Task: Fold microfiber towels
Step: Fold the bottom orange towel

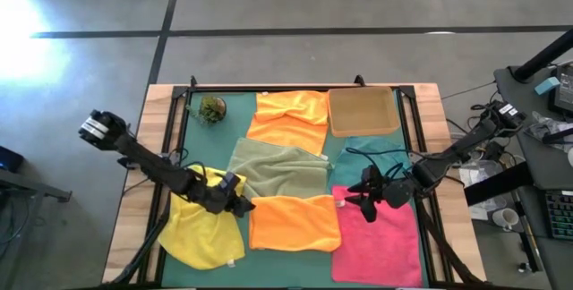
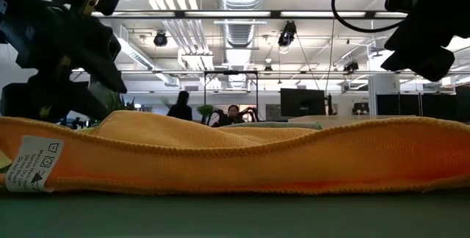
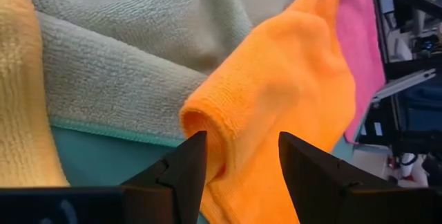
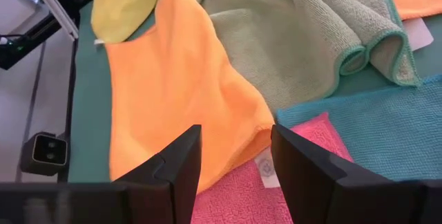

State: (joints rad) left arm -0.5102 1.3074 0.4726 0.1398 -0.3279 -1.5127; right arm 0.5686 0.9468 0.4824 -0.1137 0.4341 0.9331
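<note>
Beside the near orange towel (image 1: 294, 223) I see my left tool (image 1: 243, 206) spread at its raised corner. My right tool (image 1: 354, 199) (also spread) hovers at its opposite edge.

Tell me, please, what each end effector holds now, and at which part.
Nothing is held. The left end effector stands open at the folded corner of the front orange towel. The right end effector stands open at the same towel's other corner.

Bright ceiling lights flare white overhead, glare washes one floor corner, and near cloth blurs.
</note>
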